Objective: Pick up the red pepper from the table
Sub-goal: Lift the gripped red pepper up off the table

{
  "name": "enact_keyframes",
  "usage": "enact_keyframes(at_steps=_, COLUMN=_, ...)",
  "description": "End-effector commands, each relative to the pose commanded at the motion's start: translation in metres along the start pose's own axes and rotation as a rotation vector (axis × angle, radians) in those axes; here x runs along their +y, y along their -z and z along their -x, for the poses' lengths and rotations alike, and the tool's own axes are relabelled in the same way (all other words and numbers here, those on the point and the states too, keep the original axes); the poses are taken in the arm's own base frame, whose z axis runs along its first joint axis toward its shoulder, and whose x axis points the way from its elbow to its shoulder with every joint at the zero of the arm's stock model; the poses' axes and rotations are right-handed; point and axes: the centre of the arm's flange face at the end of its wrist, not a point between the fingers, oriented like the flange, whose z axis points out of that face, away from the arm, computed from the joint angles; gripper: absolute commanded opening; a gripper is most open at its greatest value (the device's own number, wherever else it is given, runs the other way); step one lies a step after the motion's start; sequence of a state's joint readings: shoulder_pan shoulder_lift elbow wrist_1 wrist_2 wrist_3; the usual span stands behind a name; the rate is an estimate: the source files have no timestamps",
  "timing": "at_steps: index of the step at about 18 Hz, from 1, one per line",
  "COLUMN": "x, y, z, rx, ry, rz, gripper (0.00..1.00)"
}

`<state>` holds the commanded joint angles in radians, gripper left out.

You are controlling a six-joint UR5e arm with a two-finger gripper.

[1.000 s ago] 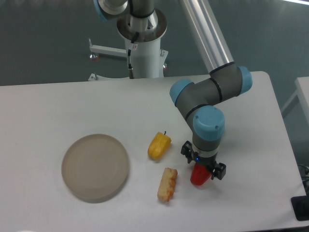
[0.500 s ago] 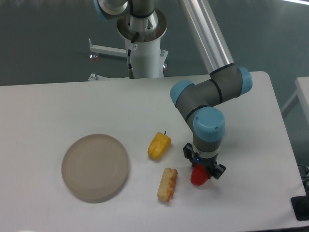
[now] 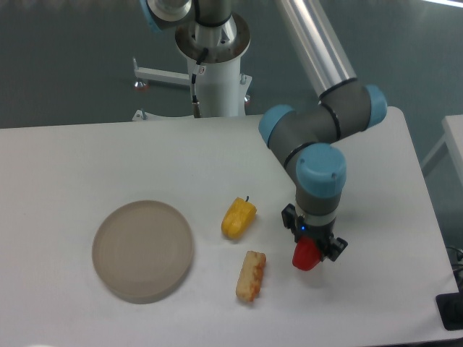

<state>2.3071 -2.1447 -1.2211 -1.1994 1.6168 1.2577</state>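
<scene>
The red pepper (image 3: 306, 256) is small and glossy, and it sits between the black fingers of my gripper (image 3: 311, 249) at the right middle of the white table (image 3: 87, 159). My gripper points down and is shut on the pepper, whose top is hidden under the wrist. A faint shadow lies on the table just below the pepper, which appears lifted slightly off the surface.
A yellow pepper (image 3: 238, 217) lies left of the gripper. An orange-and-cream food piece (image 3: 250, 275) lies below it. A round tan plate (image 3: 142, 250) sits at the left. The arm's base post (image 3: 215, 72) stands at the table's back edge.
The gripper closed further on the red pepper, then moved slightly right and up with the pepper in it. The other objects stayed in place.
</scene>
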Motion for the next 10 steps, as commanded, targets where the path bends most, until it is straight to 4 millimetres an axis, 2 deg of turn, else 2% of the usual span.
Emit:
enact_keyframes(at_steps=5, x=0.016, y=0.041, z=-0.003, rx=-0.003, ry=-0.032, rz=-0.001, gripper=0.66)
enact_keyframes(at_steps=10, x=0.016, y=0.047, z=-0.005, rx=-0.007, ry=-0.034, rz=-0.01, gripper=0.66)
